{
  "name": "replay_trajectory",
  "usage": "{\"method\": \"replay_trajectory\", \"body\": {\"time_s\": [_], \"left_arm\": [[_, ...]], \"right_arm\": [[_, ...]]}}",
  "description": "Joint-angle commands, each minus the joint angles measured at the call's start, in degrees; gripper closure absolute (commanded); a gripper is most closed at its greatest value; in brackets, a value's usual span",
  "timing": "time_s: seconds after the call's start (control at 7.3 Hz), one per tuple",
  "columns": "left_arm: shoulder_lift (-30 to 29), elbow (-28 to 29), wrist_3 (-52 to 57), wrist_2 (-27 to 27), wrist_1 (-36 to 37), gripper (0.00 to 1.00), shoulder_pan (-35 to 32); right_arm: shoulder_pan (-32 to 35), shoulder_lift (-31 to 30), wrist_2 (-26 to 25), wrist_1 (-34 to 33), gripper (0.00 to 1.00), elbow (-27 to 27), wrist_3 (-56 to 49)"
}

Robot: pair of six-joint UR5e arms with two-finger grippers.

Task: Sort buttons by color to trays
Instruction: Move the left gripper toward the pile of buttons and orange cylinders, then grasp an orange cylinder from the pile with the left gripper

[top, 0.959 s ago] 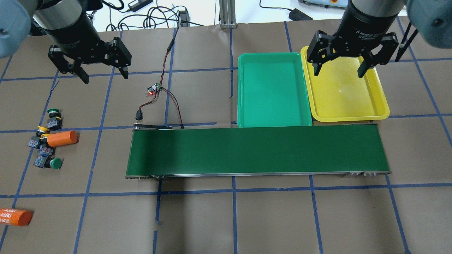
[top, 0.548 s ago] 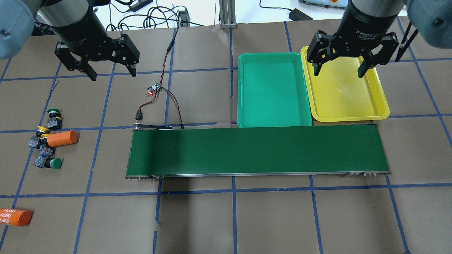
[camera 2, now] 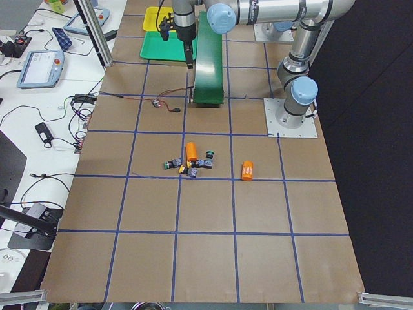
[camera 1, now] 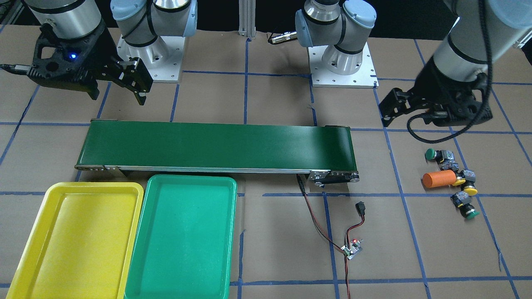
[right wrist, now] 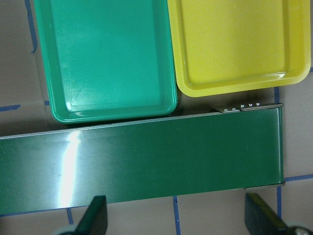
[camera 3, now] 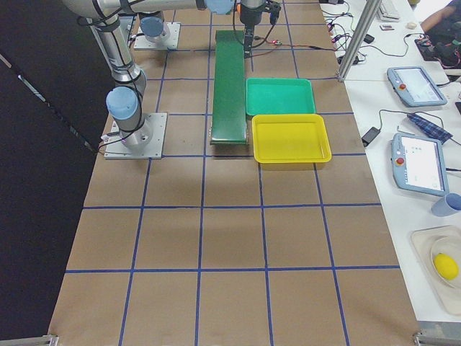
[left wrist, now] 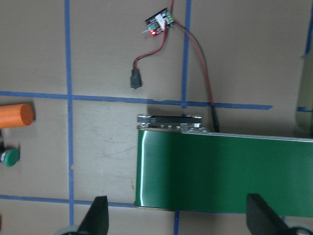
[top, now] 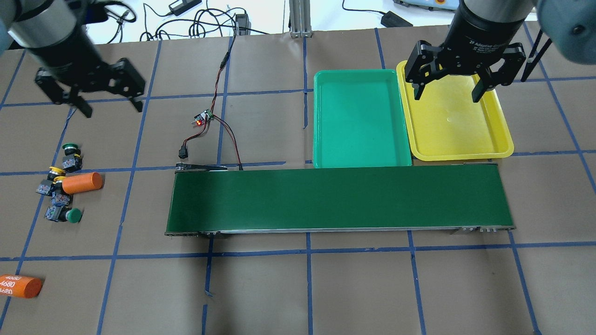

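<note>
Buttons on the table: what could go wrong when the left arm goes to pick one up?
The buttons lie crowded at one end of the orange cylinder, so the open left end effector might knock neighbours aside or catch the cylinder instead. Yellow and green caps sit mixed together, so a pick could end up in the wrong tray.

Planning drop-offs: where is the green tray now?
In the overhead view the green tray lies right of centre, just beyond the conveyor belt, side by side with the yellow tray on its right.
</note>
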Motion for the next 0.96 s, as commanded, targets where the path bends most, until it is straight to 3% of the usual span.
{"method": "replay_trajectory", "body": {"time_s": [0.0,0.41,0.82], "left_arm": [[-2.9,-5.8,19.7,-0.6,9.0,0.0,14.4],[-13.9,-10.8,44.7,-0.4,25.7,0.0,20.0],[-15.3,-24.1,55.4,-0.6,47.3,0.0,20.1]], "right_arm": [[0.0,0.1,0.0,0.0,0.0,0.0,0.0],[0.0,0.1,0.0,0.0,0.0,0.0,0.0],[0.0,0.1,0.0,0.0,0.0,0.0,0.0]]}}
